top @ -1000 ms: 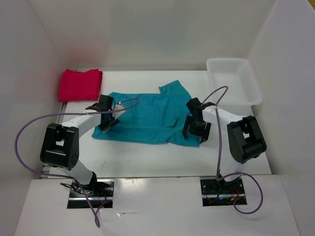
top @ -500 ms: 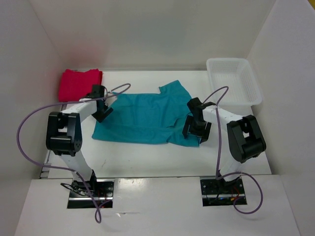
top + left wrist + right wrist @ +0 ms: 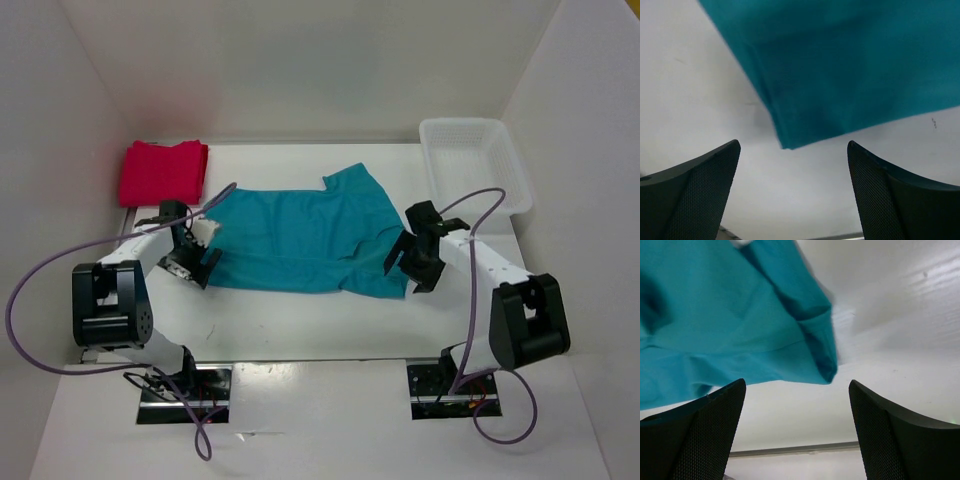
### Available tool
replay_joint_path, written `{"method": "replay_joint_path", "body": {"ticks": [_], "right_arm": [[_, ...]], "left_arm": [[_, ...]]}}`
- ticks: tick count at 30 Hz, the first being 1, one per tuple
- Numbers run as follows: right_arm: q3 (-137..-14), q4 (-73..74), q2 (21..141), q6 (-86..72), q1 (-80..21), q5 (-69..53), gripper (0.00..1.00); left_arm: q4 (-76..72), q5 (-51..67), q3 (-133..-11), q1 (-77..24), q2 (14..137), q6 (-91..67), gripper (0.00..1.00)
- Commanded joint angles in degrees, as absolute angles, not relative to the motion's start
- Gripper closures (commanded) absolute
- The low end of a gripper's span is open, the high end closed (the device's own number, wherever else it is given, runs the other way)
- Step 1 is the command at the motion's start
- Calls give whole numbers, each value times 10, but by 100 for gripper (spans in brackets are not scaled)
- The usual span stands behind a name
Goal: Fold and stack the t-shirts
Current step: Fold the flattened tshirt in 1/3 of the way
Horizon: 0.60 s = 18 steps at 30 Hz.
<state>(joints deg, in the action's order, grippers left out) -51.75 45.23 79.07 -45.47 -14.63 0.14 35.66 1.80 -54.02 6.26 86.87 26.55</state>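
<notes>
A teal-blue t-shirt (image 3: 300, 235) lies spread flat on the white table. A crimson-pink shirt (image 3: 163, 172) sits folded at the back left corner. No bright red shirt shows apart from it. My left gripper (image 3: 190, 268) is open and empty at the shirt's near left corner; that corner (image 3: 790, 142) lies just beyond its fingers. My right gripper (image 3: 417, 270) is open and empty at the shirt's near right corner, whose folded edge (image 3: 822, 360) lies just beyond its fingers.
A white lattice basket (image 3: 473, 175) stands at the back right. White walls close in the table at the left, back and right. A metal rail runs along the table's near edge (image 3: 790, 450).
My left gripper has moved left and nearer, off the shirt to its near left corner. My right gripper has risen a little at the near right corner. The shirt lies as before.
</notes>
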Motion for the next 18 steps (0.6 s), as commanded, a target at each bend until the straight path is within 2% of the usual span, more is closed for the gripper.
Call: {"method": "replay_joint_path", "body": {"ticks": [1, 10, 13, 14, 17, 18], "right_arm": [[-491, 432, 820, -471, -149, -20, 12], [-423, 372, 870, -490, -149, -70, 12], [-423, 372, 870, -490, -149, -70, 28], [-423, 372, 870, -490, -149, -70, 45], [-423, 372, 865, -490, -149, -70, 75], [-423, 372, 865, -490, -143, -70, 90]], "left_arm": [[362, 21, -533, 75, 876, 215, 6], [343, 10, -533, 80, 942, 210, 6], [337, 10, -533, 80, 956, 210, 6], [337, 10, -533, 80, 964, 215, 7], [337, 10, -540, 80, 979, 215, 35], [337, 15, -540, 80, 979, 215, 44]]}}
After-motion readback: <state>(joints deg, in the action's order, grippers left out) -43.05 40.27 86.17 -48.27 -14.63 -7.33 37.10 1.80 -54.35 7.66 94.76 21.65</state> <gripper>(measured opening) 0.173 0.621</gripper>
